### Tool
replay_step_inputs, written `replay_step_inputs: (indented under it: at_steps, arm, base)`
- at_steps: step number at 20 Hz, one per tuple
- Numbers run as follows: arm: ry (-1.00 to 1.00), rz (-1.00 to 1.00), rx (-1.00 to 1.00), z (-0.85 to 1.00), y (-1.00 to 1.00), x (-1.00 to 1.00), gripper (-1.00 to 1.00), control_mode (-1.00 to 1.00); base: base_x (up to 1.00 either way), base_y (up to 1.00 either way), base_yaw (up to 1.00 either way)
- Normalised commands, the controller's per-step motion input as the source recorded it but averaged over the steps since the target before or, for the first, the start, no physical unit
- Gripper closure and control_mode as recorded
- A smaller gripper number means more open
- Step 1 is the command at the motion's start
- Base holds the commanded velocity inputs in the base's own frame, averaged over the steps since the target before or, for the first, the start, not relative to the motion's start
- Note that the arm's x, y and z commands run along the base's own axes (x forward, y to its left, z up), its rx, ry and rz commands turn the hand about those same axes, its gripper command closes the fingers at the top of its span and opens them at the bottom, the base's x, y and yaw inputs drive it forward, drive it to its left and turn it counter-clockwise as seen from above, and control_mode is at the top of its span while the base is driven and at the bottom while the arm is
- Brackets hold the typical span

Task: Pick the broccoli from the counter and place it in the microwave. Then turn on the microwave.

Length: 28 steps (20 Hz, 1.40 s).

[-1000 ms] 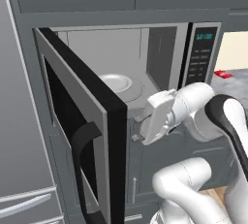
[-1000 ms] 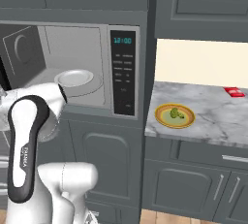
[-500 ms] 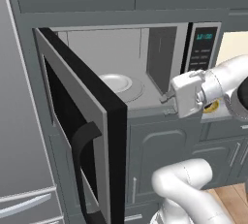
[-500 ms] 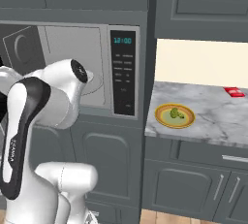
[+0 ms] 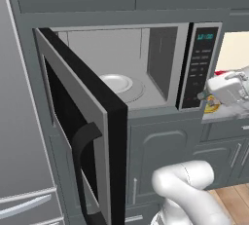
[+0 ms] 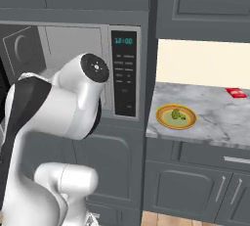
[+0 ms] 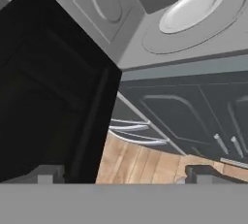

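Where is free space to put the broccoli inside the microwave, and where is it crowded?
Inside the microwave, the grey floor around the white plate is bare, toward the right wall and the front edge. On the counter, the broccoli fills the yellow dish.

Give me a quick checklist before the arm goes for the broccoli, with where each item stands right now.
1. Microwave door swung open: ok.
2. White plate sits inside the cavity, nothing on it: ok.
3. Broccoli lies on the yellow dish on the counter, not yet picked: ok.
4. Gripper jaws apart and holding nothing: ok.
5. Gripper lined up over the broccoli: not ok; the hand view looks at the door and cabinets.
6. Microwave running: cannot tell.
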Motion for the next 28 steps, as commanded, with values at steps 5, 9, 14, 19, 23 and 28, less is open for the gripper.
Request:
replay_step_inputs:
  at_steps: [5,9,14,19,23,28]
  arm:
    - [-0.14,-0.27,-0.17,0.0,-0.96,0.0,-1.0,-1.0]
    - [-0.16,-0.28,-0.21,-0.05,-0.85,0.13,-1.0,-1.0]
    - [-0.02,-0.14,-0.07,-0.12,-0.88,0.34,-1.0,-1.0]
    - [0.09,-0.01,0.0,-0.18,-0.76,0.51,-1.0,-1.0]
    - [0.06,0.0,0.0,-0.41,-0.6,0.58,-1.0,-1.0]
    - [0.01,0.01,0.0,-0.52,-0.5,0.57,-1.0,-1.0]
  base:
    - [0.0,0.0,0.0]
    - [0.0,0.0,0.0]
    - [0.0,0.0,0.0]
    - [0.0,0.0,0.0]
    - [0.0,0.0,0.0]
    - [0.0,0.0,0.0]
